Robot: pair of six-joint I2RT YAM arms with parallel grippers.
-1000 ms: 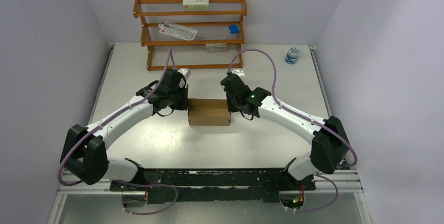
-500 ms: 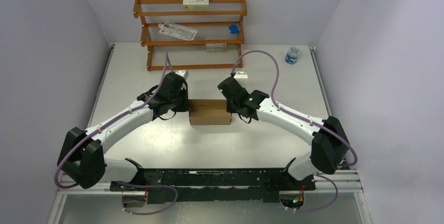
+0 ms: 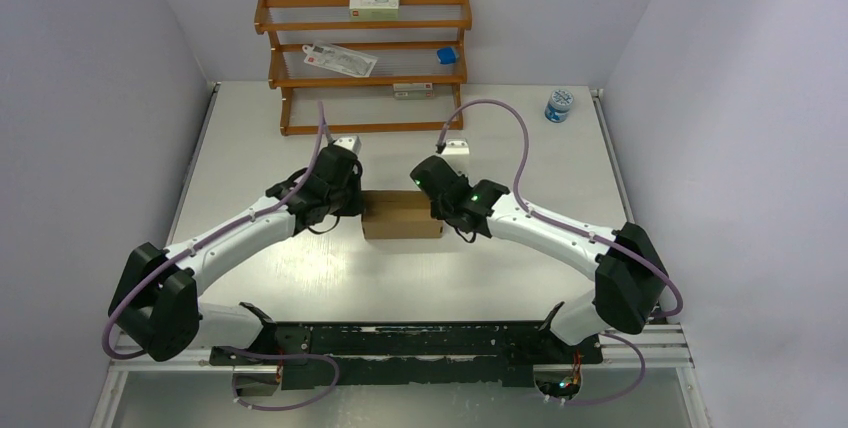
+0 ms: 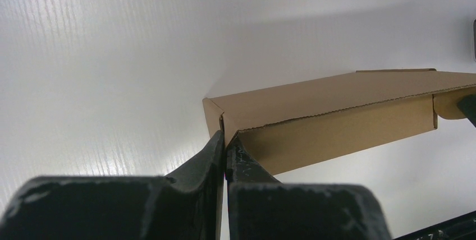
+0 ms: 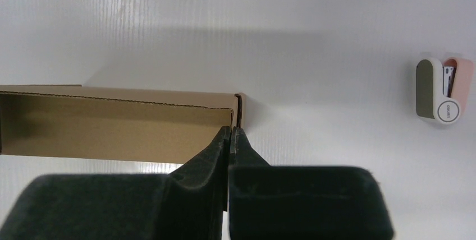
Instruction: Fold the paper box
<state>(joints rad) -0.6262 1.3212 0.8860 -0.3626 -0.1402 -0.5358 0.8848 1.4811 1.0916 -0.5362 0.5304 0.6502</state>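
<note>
Paper box (image 3: 402, 216): brown cardboard, at table (image 3: 400, 283) centre. Left gripper (image 4: 224, 139): at box's 9 o'clock end, fingers pressed together, tips against corner. Right gripper (image 5: 230, 133): 3 o'clock end, likewise closed.

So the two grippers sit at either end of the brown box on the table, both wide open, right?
Not open. The left gripper and right gripper are both shut, one at either end of the paper box; the two wrist views show it.
</note>
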